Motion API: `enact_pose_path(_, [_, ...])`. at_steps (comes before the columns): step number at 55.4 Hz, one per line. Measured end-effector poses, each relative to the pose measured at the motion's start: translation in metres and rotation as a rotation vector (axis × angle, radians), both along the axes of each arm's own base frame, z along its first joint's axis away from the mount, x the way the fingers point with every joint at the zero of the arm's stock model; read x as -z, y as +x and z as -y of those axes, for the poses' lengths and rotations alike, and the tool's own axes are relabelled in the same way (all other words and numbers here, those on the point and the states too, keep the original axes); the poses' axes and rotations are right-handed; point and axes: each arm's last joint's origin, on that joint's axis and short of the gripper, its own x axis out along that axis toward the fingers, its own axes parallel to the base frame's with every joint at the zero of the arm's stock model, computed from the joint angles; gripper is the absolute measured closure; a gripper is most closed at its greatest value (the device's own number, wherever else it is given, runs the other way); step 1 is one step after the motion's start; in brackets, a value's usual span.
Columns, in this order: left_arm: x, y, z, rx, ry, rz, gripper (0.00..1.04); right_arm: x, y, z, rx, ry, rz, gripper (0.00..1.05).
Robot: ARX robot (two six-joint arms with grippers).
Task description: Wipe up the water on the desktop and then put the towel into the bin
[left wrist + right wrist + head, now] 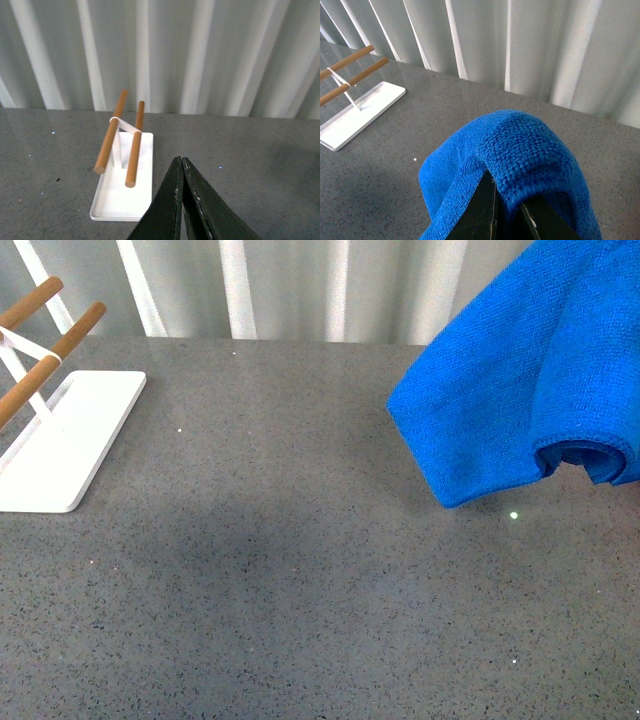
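The bright blue towel (pixel 520 390) hangs above the right side of the dark grey speckled desktop (pixel 300 580), draped in a thick fold. In the right wrist view the towel (pixel 520 150) lies over my right gripper (pixel 506 192), which is shut on it; only the black fingers (pixel 480 210) show below the cloth. My left gripper (pixel 181 162) is shut with nothing in it, its black fingertips pressed together above the desktop (pixel 260 165) near the white rack. The bin is out of view. I cannot make out any water on the desktop.
A white tray-base rack (pixel 60 440) with wooden bars (pixel 55 340) stands at the desktop's far left, also in the left wrist view as the rack (pixel 125 195). White pleated curtains (pixel 300 285) hang behind the desktop.
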Motion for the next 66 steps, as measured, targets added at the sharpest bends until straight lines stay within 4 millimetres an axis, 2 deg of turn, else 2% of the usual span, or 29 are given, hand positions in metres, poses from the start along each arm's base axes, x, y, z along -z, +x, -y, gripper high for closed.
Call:
enact_pose_path(56, [-0.004, -0.03, 0.002, 0.009, 0.0, 0.017, 1.01, 0.005, -0.004, -0.002, -0.02, -0.022, -0.006, 1.02])
enact_pose_path(66, [-0.002, -0.041, 0.002, 0.009, 0.0, 0.014, 1.01, 0.005, -0.004, -0.001, -0.018, -0.023, -0.007, 1.02])
